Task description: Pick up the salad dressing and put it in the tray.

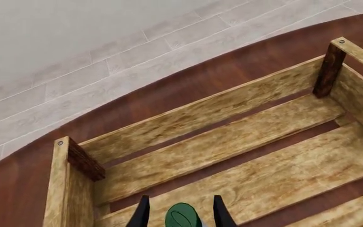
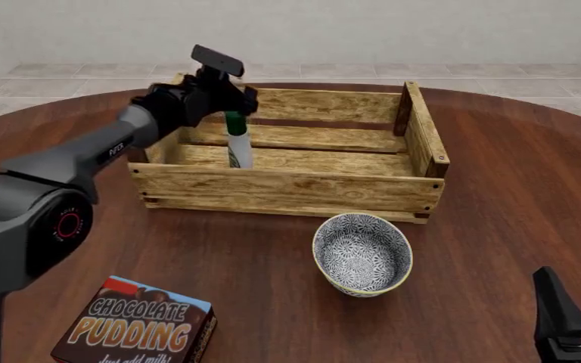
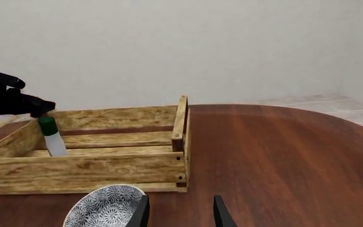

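The left gripper (image 2: pixel 232 106) is open around the green cap of the salad dressing bottle (image 2: pixel 238 144), which stands upright inside the left end of the wooden tray (image 2: pixel 290 189) at the far middle of the table (image 2: pixel 492 219). The right gripper (image 3: pixel 180 213) hangs with its fingers spread at the near right, holding nothing, just right of the patterned bowl (image 2: pixel 362 254); a pudding box (image 2: pixel 139 325) lies at the near left.

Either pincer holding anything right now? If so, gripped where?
Left pincer is open around the salad dressing's green cap and holds nothing, bottle upright inside the tray. Right pincer is open and holds nothing.
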Action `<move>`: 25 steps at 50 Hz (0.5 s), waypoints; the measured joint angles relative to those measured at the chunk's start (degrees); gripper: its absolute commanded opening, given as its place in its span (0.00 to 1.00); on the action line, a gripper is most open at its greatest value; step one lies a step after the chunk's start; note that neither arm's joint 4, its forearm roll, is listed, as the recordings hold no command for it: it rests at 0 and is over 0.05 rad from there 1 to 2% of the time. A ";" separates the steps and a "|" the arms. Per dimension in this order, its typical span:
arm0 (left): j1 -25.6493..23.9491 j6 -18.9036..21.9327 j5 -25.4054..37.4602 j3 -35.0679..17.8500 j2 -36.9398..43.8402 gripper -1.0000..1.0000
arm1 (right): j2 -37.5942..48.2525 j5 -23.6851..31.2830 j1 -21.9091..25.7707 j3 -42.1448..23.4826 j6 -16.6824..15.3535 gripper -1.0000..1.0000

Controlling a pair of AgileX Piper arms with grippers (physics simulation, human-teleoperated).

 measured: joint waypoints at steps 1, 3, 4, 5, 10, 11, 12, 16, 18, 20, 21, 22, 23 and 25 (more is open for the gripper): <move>0.03 0.01 0.00 0.13 -0.25 1.00 | 0.00 0.01 0.00 -0.01 -0.02 1.00; 0.08 0.03 -0.02 0.37 -0.70 1.00 | 0.00 0.02 -0.01 -0.04 -0.04 1.00; 0.11 0.05 -0.04 0.52 -0.93 1.00 | 0.00 0.03 -0.01 -0.06 -0.06 1.00; 0.14 0.07 -0.06 0.66 -1.15 1.00 | 0.00 0.03 -0.01 -0.07 -0.07 1.00; 0.27 0.12 -0.22 1.38 -2.19 1.00 | 0.00 -0.02 -0.09 -0.07 -0.12 1.00; 0.27 0.13 -0.30 1.59 -2.40 1.00 | 0.00 -0.03 -0.11 -0.07 -0.12 1.00; 0.29 0.14 -0.38 1.83 -2.62 1.00 | 0.00 -0.02 -0.14 -0.08 -0.12 1.00; 0.32 0.18 -0.75 2.77 -3.44 1.00 | 0.00 -0.05 -0.22 -0.08 -0.13 1.00; 0.32 0.17 -0.97 3.26 -3.85 1.00 | 0.00 -0.05 -0.27 -0.09 -0.11 1.00; 0.35 0.20 -1.22 3.77 -4.20 1.00 | 0.00 -0.04 -0.32 -0.10 -0.09 1.00; 0.37 0.23 -1.35 4.03 -4.37 1.00 | 0.00 -0.03 -0.33 -0.10 -0.09 1.00; 0.41 0.25 -1.47 4.29 -4.54 1.00 | 0.00 -0.02 -0.34 -0.11 -0.09 1.00; 0.45 0.27 -1.59 4.53 -4.70 1.00 | 0.00 -0.02 -0.34 -0.11 -0.09 1.00; 0.52 0.28 -1.77 4.98 -5.00 1.00 | 0.00 -0.02 -0.34 -0.10 -0.10 1.00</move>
